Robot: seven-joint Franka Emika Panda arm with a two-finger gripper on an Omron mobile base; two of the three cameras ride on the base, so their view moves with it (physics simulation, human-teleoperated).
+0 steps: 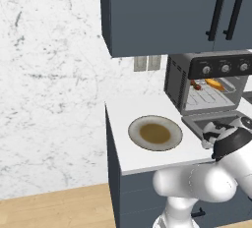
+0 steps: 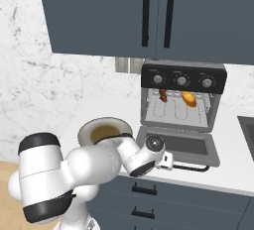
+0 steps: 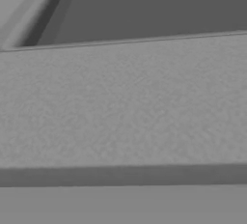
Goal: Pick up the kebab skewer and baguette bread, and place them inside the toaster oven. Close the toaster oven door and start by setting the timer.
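The toaster oven (image 1: 174, 82) (image 2: 183, 80) stands on the counter with its door (image 1: 211, 120) (image 2: 181, 144) folded down flat. Inside on the rack lie the kebab skewer (image 1: 197, 85) (image 2: 162, 95) at the left and the golden baguette bread (image 1: 214, 83) (image 2: 188, 98) at the right. My gripper (image 1: 210, 137) (image 2: 167, 161) is low at the door's front left edge, beside the bar handle (image 2: 191, 167). Its fingers are hidden. The hand view is pressed close to a flat grey surface with a dark panel beyond it.
A round grey plate (image 1: 155, 132) (image 2: 101, 131) with a brown centre sits on the white counter left of the oven. Blue-grey cabinets (image 1: 167, 11) hang overhead. A sink edge (image 2: 246, 130) lies right of the oven. Drawers sit below the counter.
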